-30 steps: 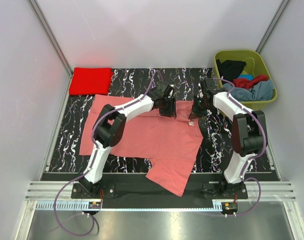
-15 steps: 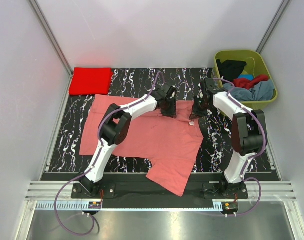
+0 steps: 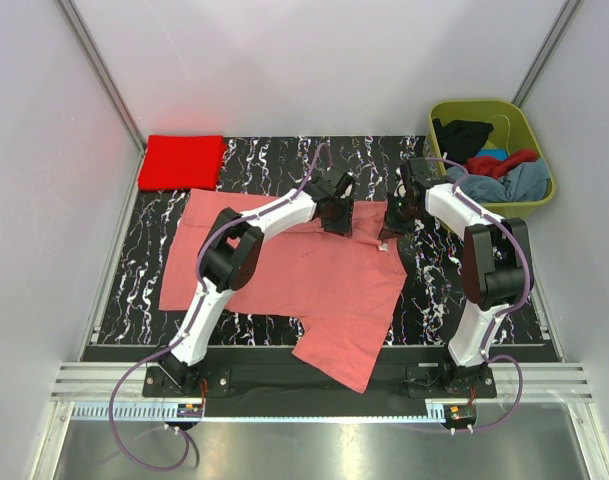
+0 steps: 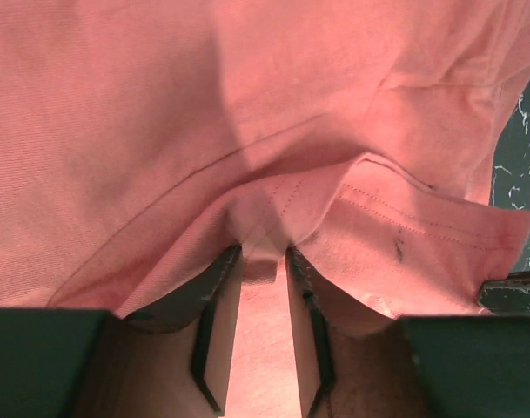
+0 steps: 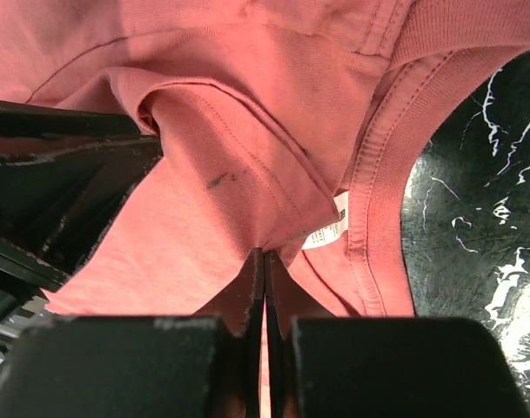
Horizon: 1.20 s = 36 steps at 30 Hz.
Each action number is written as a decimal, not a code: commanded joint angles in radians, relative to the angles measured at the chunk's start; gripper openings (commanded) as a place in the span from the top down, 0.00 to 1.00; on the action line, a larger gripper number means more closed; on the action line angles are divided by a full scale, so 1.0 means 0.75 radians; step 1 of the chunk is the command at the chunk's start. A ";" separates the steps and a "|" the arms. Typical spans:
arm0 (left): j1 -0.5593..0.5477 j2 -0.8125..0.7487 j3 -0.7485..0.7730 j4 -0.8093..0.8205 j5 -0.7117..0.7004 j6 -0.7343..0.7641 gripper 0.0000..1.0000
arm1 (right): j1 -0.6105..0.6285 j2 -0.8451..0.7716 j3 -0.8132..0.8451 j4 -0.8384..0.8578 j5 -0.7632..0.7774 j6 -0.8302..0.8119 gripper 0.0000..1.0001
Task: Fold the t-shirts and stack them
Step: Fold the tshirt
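A salmon pink t-shirt (image 3: 304,280) lies spread on the black marbled table (image 3: 434,300), one sleeve hanging over the near edge. My left gripper (image 3: 339,222) sits at its far edge, next to the collar. In the left wrist view its jaws (image 4: 263,257) stand narrowly apart, open around a raised fold of the pink cloth (image 4: 334,104), not gripping it. My right gripper (image 3: 389,228) is at the collar's right side. Its jaws (image 5: 265,254) are shut tight on pink cloth beside the white label (image 5: 325,233). A bright red t-shirt (image 3: 181,161) lies folded at the far left corner.
An olive-green tub (image 3: 484,104) stands at the far right, holding black (image 3: 462,135), dark red (image 3: 499,163) and grey-blue (image 3: 519,183) shirts. White walls close in the table on both sides and at the back. The two grippers are close together, and the left one (image 5: 64,174) shows in the right wrist view.
The left arm's elbow has shifted slightly to the right. Both grippers stay at the pink shirt's far edge, and the shirt lies as before.
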 commanded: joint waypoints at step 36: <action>-0.107 -0.152 -0.061 -0.079 -0.378 0.176 1.00 | -0.008 -0.042 -0.003 0.066 0.021 -0.010 1.00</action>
